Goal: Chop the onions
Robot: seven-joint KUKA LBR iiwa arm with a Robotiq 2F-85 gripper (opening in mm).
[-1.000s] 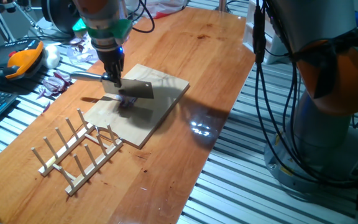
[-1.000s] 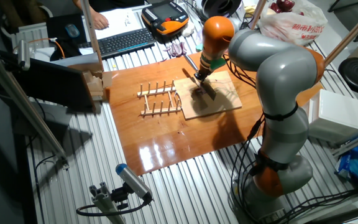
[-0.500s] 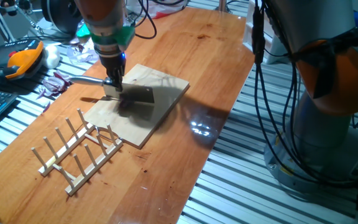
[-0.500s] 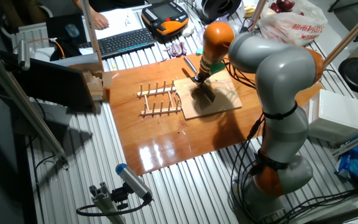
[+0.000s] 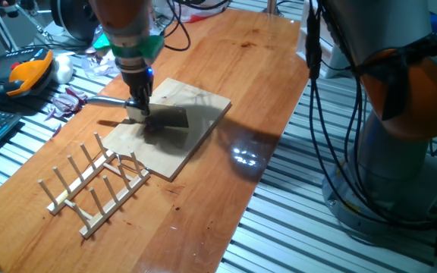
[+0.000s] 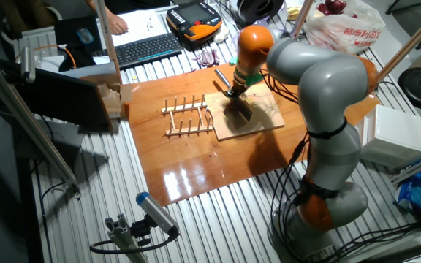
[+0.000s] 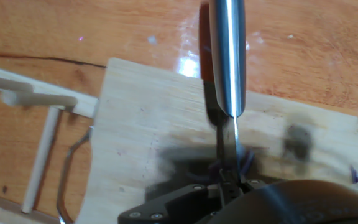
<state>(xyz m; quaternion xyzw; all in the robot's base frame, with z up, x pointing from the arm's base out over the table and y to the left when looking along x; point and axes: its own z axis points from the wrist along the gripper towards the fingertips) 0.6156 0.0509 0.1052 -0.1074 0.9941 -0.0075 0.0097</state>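
Hand view gives me the onions (image 7: 248, 163) as purple bits on the board (image 7: 148, 124), right beside the knife (image 7: 227, 56) blade. My gripper (image 5: 137, 106) is clamped on that knife's blade, above the board.

- Arm (image 6: 320, 88): grey and orange, it arches from its base at lower right of the other fixed view toward upper centre.
- Gripper (image 5: 136, 106): points straight down, fingers clamped on a knife blade.
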